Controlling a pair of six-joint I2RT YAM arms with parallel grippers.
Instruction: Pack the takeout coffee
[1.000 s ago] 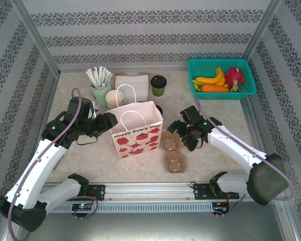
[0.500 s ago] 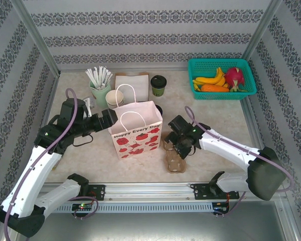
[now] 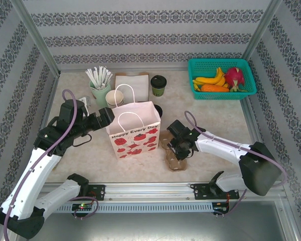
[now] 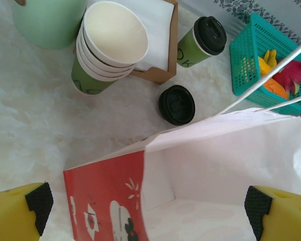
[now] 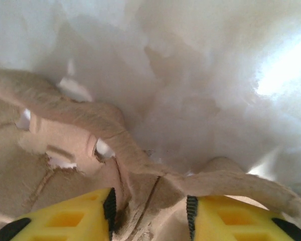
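Observation:
The takeout coffee (image 3: 158,84), an olive-green cup with a black lid, stands upright at the back of the table (image 4: 203,40), apart from both grippers. A white and red paper bag (image 3: 135,131) stands open mid-table. My left gripper (image 3: 106,116) is open at the bag's upper left rim, looking down into the bag's bare inside (image 4: 215,165); its jaws (image 4: 148,206) hold nothing. My right gripper (image 3: 176,149) is down on a brown cardboard cup carrier (image 3: 174,159) to the right of the bag. In the right wrist view its yellow jaws (image 5: 150,211) straddle a raised ridge of the carrier (image 5: 65,145).
A stack of empty green cups (image 4: 108,50), a mint-green cup of straws (image 3: 99,85) and a napkin box (image 3: 132,81) stand behind the bag. A loose black lid (image 4: 176,104) lies near the bag's back edge. A teal fruit basket (image 3: 218,61) sits back right.
My right gripper has come down and left onto the cup carrier and narrowed its jaws around it. My left gripper opened wide and shifted slightly at the bag's rim.

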